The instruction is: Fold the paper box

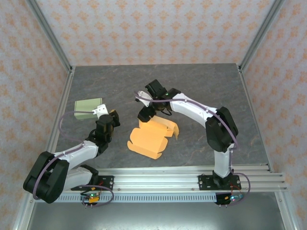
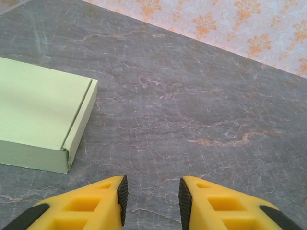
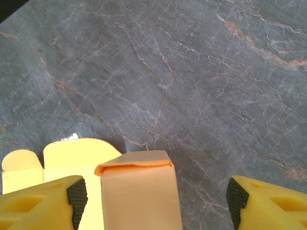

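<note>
The orange paper box (image 1: 151, 139) lies partly folded in the middle of the table, with side walls raised and curled flaps at its right. My right gripper (image 1: 145, 114) hangs over its far left corner. In the right wrist view the gripper (image 3: 157, 197) is open wide. A folded-over wall of the box (image 3: 136, 191) stands between the fingers, close to the left pad (image 3: 76, 196) and well apart from the right one. My left gripper (image 1: 107, 118) is off to the left of the box. It is open (image 2: 152, 199) over bare table, holding nothing.
A pale green closed box (image 1: 88, 109) lies at the left, just beyond the left gripper, and also fills the left side of the left wrist view (image 2: 38, 115). Patterned walls enclose the grey marble-look table (image 1: 201, 86). A metal rail (image 1: 182, 179) runs along the near edge.
</note>
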Controlling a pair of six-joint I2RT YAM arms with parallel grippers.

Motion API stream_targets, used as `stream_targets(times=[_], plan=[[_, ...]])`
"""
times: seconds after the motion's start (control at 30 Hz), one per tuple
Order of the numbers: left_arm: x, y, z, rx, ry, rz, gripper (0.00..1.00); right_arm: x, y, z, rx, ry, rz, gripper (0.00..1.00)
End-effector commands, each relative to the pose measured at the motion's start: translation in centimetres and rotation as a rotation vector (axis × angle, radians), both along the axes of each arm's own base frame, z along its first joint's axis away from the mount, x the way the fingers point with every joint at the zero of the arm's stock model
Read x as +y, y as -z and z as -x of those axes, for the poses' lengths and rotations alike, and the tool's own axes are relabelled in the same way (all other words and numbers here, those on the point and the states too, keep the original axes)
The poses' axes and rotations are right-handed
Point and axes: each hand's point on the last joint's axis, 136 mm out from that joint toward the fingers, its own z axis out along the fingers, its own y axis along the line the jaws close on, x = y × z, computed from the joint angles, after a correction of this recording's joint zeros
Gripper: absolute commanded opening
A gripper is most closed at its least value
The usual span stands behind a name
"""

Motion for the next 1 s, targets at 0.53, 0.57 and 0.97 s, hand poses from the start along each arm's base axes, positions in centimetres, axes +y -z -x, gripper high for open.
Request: stream_targets(times=[0.53, 0.57, 0.97], plan=[[3.7, -1.1, 1.0, -0.033, -0.133, 0.041, 0.36, 1.3, 5.4, 2.8, -0.005, -0.044, 0.4, 0.64], [3.7, -1.0, 1.1, -0.033, -0.134, 0.041, 0.36, 1.2, 5.8, 2.8, -0.02, -0.053, 0.433, 0.63], [4.4, -0.9, 1.5, -0.028, -0.164, 0.018, 0.36, 0.6, 8.2, 3.1, -0.063, -0.095, 0.563, 0.54]])
